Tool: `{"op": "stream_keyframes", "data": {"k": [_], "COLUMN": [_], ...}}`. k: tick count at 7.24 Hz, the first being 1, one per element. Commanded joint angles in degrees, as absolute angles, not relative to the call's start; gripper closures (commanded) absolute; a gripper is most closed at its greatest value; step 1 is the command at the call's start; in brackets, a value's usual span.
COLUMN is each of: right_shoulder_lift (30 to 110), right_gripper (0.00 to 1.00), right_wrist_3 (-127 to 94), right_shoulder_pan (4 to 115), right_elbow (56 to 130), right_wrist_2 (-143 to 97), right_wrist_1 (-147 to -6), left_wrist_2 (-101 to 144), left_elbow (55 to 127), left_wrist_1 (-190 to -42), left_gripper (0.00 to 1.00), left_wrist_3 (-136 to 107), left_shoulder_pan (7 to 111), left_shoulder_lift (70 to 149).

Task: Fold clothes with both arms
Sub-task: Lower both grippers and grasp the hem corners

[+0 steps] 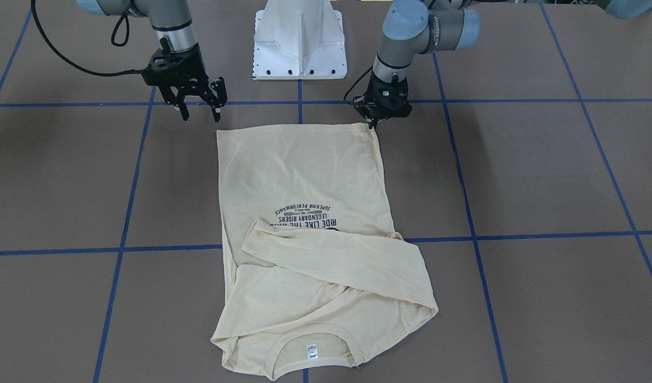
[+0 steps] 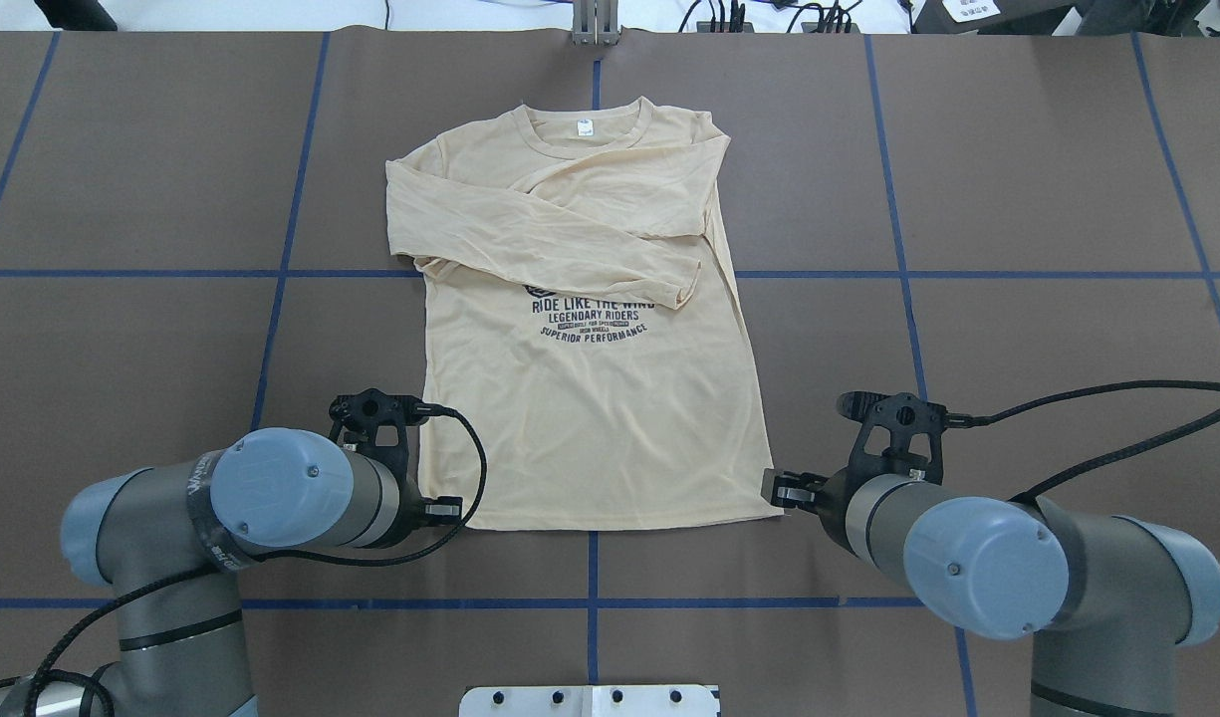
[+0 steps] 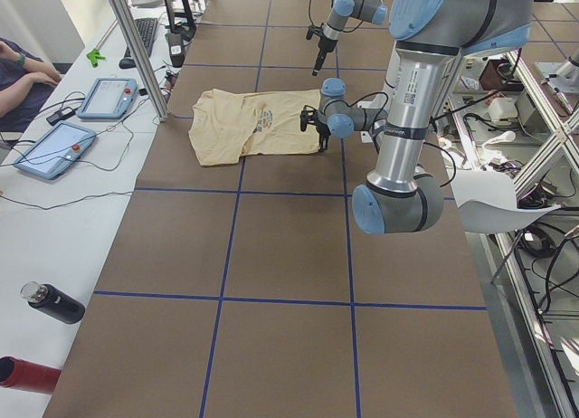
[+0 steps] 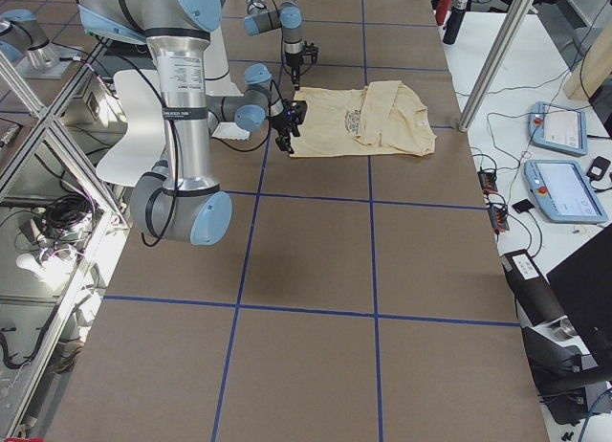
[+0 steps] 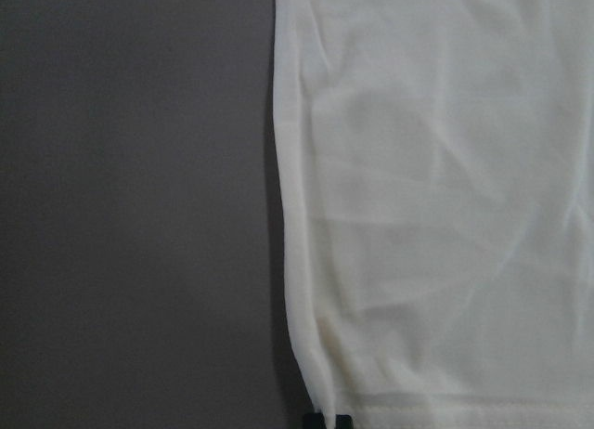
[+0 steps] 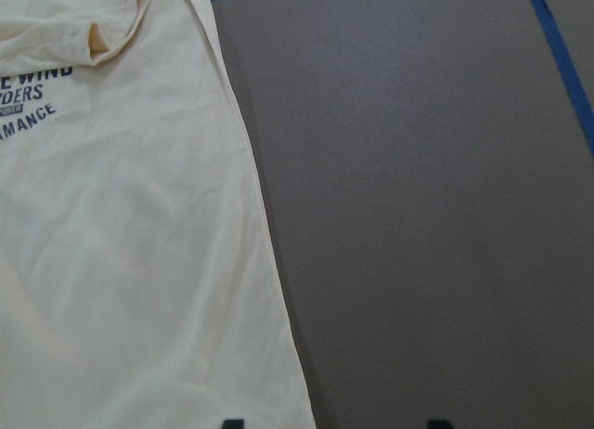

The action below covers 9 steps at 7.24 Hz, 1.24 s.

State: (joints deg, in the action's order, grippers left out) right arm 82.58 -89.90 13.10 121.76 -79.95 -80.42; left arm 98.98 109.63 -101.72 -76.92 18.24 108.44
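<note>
The cream-yellow shirt lies flat on the brown table, chest print up, both sleeves folded across the chest. Its collar and white neck label are at the far end and its hem is toward the robot base. My left gripper is at the hem's left corner. In the left wrist view its tips are close together on the cloth edge. My right gripper is open just above the hem's other corner. Its tips in the right wrist view stand wide apart over the shirt's edge.
The white pedestal base stands behind the hem between the arms. Blue tape lines grid the table. A metal post, teach pendants and a seated person's arm are beyond the collar end.
</note>
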Motion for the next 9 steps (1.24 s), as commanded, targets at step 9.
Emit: {"op": "stream_keyframes", "data": {"k": [9], "right_shoulder_lift": [77.52], "right_gripper": [0.56], "right_wrist_3": [-90.26], "right_shoulder_pan": [10.99], "right_elbow": [112.24], "right_wrist_2": [-77.34], "right_wrist_1": [-80.42], "left_wrist_2": [99.40], "left_elbow": [112.41], "left_wrist_1": [-101.60], "left_gripper": [1.00], "left_wrist_3": [-76.47], "left_shoulder_pan": [18.28], "left_shoulder_lift": [108.11]}}
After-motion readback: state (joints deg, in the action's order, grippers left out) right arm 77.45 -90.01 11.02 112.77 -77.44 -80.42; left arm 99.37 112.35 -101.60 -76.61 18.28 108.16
